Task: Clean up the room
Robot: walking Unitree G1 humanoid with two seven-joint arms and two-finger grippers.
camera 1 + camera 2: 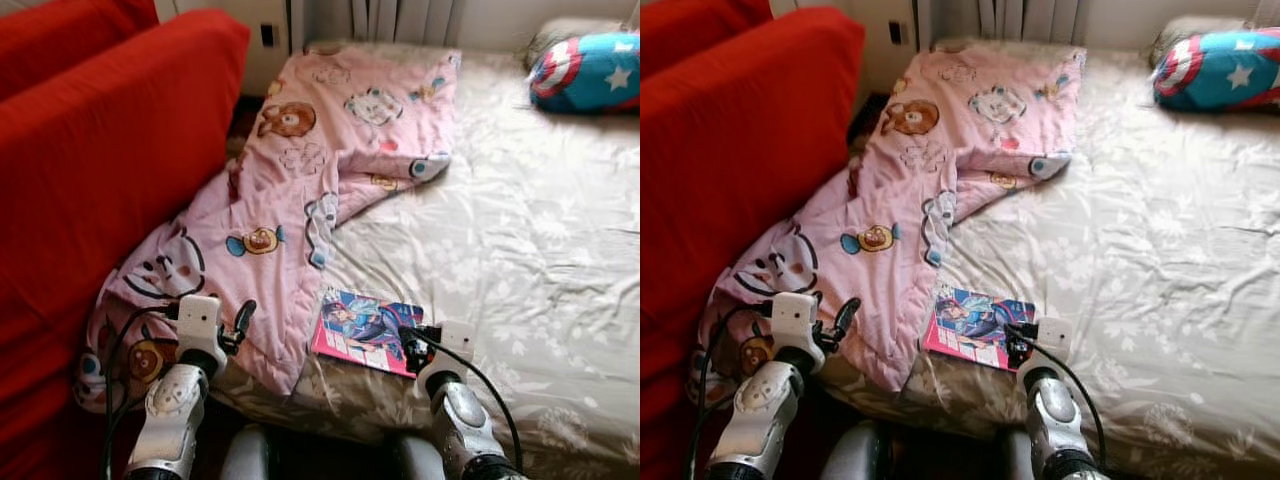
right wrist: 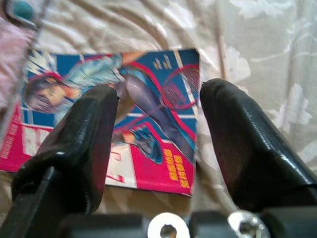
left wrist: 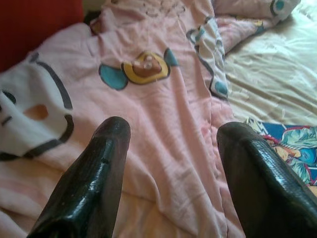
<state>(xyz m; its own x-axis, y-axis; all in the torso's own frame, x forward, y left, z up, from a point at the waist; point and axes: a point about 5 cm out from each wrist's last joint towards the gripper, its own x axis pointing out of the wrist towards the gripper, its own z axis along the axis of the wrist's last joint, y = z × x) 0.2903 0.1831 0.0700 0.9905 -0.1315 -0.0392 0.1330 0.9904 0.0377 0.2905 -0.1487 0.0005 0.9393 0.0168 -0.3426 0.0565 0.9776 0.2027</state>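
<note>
Comic book, flat, long axis crosswise

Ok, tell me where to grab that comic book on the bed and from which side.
Take the comic book by its near right corner, coming from the foot of the bed, where the open right gripper already hovers. It lies flat on the sheet, and its left edge sits against the pink blanket.

Soft daylight from the far window, mild blur, slightly washed-out highlights.
</note>
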